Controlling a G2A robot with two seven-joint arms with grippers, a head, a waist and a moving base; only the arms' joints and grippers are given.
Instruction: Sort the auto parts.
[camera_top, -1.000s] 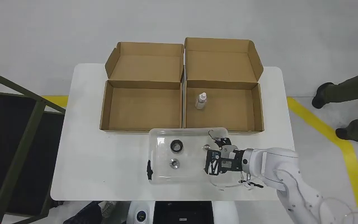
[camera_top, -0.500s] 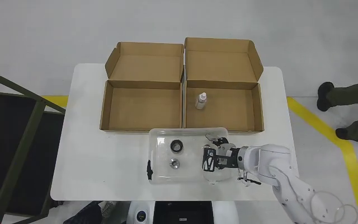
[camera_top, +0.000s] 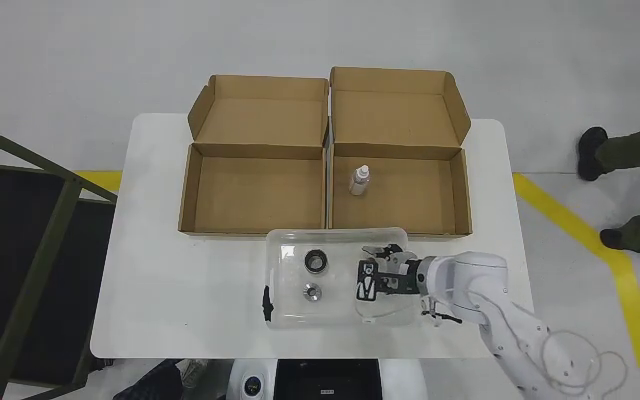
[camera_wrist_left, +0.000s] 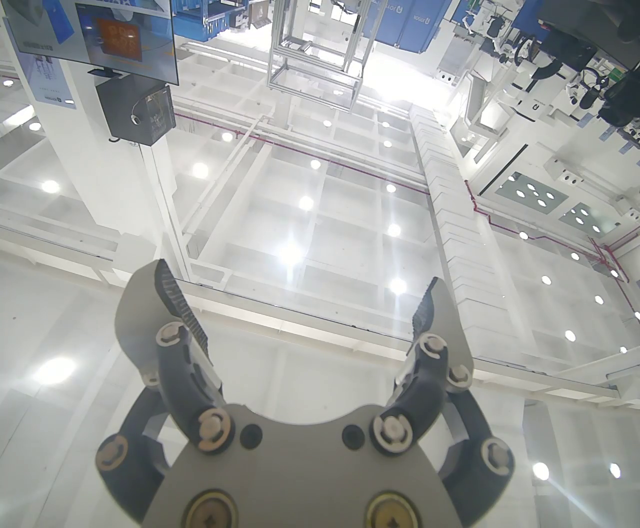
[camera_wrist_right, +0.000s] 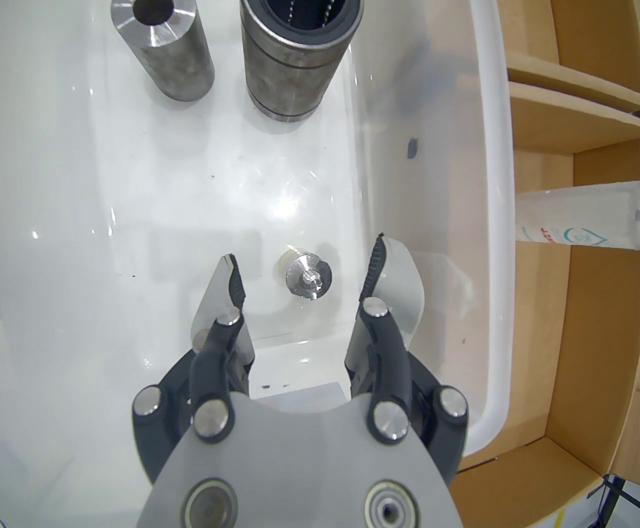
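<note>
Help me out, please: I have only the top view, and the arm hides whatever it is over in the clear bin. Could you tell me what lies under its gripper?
Observer: In the right wrist view, a small silver part sits on the floor of the bin, lined up with the gap of the right gripper.
Operator: Thank you. Is it gripped yet?
Observer: No. The jaws are open, and neither of the fingers touches the part.
Operator: And the left arm, please?
Observer: The left gripper points up at the ceiling, open and empty.
</note>
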